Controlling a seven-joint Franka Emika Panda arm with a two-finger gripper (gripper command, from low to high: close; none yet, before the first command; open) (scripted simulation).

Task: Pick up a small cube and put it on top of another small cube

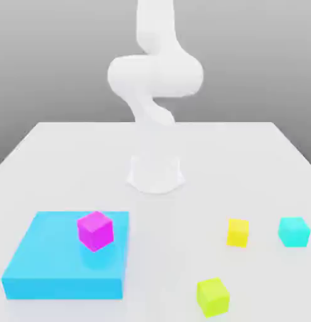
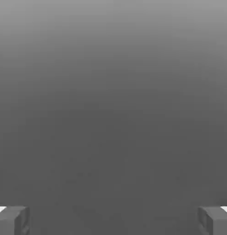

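yellow cube [image 1: 237, 232] on the table, free, claw released and well away from it.
nearest the camera on the exterior view's right is a lime cube [image 1: 213, 295]; behind it the yellow cube, with a cyan cube [image 1: 294, 231] just to its right, apart from it. on the left a magenta cube [image 1: 95, 230] sits on a flat blue block [image 1: 57, 277]. farthest back is the arm [image 1: 155, 82], raised over its base. gripper [image 2: 113, 220] fingers [image 2: 12, 220] stand wide apart, holding nothing, aimed at grey background. judging by look, the cube is rigid, light, smooth and not fragile; flat parallel faces suit a pinch across two opposite sides, near mid-height, with room on every side for fingers.
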